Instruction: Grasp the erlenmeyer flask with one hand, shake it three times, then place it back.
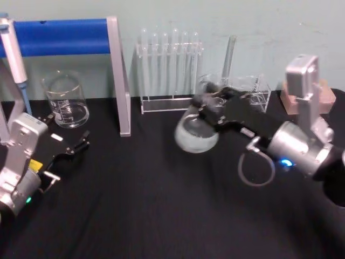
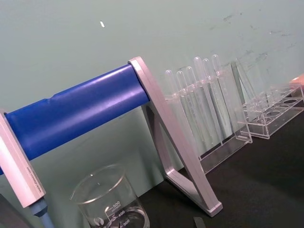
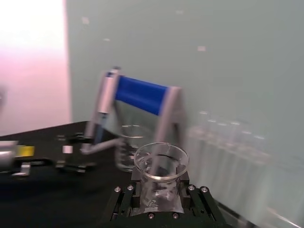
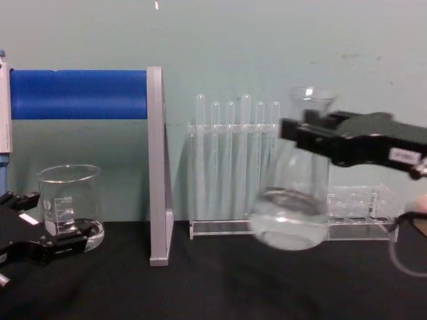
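The erlenmeyer flask [image 1: 195, 134] is clear glass with a wide round base, and it is held in the air mid-table in front of the test tube rack. My right gripper [image 1: 209, 103] is shut on its narrow neck, reaching in from the right. The chest view shows the flask [image 4: 291, 217] slightly tilted with a little liquid in its base, low over the black tabletop, the right gripper [image 4: 301, 137] clamped just under the flared rim. In the right wrist view the flask rim [image 3: 161, 160] stands above the jaws. My left gripper [image 1: 80, 145] rests open at the table's left, near a beaker.
A glass beaker [image 1: 66, 101] stands at back left under a blue-barred grey stand [image 1: 119, 81]. A test tube rack [image 1: 170, 70] and a low acrylic rack [image 1: 254, 91] line the back wall. A wooden block [image 1: 325, 97] sits at far right.
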You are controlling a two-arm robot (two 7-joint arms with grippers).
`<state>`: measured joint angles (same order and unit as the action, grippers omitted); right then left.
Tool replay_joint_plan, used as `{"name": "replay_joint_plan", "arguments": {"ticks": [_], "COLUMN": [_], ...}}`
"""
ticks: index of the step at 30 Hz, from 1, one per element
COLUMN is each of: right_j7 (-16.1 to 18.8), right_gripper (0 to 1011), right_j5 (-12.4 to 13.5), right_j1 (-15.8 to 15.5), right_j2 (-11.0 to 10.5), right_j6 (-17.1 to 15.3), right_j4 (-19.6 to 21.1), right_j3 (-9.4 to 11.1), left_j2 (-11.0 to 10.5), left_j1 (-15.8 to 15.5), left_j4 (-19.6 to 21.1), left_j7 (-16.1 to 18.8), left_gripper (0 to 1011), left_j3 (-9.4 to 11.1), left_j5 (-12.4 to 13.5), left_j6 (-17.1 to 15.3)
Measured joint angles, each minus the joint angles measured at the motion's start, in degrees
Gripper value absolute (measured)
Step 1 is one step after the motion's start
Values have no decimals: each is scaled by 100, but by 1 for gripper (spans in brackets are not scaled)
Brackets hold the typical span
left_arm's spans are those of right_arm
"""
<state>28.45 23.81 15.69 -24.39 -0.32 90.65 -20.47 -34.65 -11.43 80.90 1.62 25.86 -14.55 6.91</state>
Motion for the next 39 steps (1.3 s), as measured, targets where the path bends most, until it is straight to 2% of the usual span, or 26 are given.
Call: {"name": "replay_joint_plan", "arguments": {"ticks": [6,12,29,39], "right_j7": [443,607,612,806], "right_gripper": [450,449,449,449], "right_j5": [143,230,413,588], "right_j1": [202,315,505,684], "right_j2": [54,53,-30,-88], "right_j6": [14,45,79,46], "right_j4": [-90,-137,-240,-645], "right_j3": [-399,-606,-829,-953], "left_j2": [0,0,0,0], "left_j1": [0,0,0,0], "left_j4": [0,0,0,0], "left_j7": [0,0,0,0], "left_gripper": [1001,1001,1001,1001], "left_j3": [0,0,0,0], "left_j5": [0,0,0,0], "left_j6": [0,0,0,0]}}
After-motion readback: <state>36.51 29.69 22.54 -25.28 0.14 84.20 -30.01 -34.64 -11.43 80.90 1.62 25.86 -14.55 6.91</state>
